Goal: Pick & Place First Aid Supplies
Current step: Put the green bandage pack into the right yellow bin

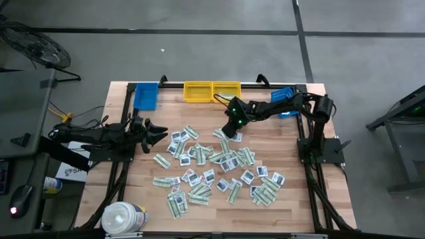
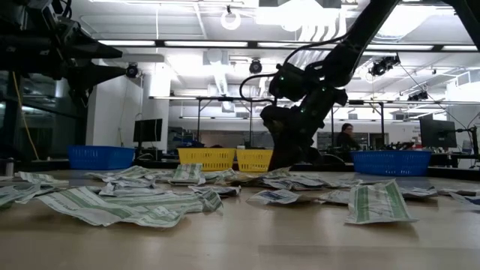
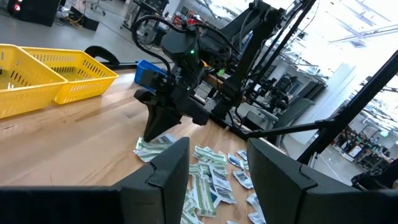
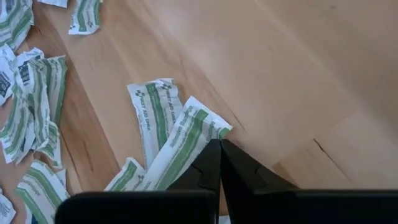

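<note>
Right gripper (image 4: 219, 144) clenched, fingertips pressed together on end of green-striped strip packet (image 4: 180, 146) at far edge of packet pile (image 1: 219, 169). Strip long, crinkled, white with green band; second strip just beside it. Rest of packets scattered flat across table (image 1: 299, 219) centre. My left gripper (image 1: 158, 132) parted, empty, hovering left of pile.

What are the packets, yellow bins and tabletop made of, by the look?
Packets: likely thin matte paper, creased and curled at the edges. Yellow bins: probably moulded plastic, with slotted lattice walls and a slight sheen. Tabletop: wood, with pale planks, visible grain and seams.
</note>
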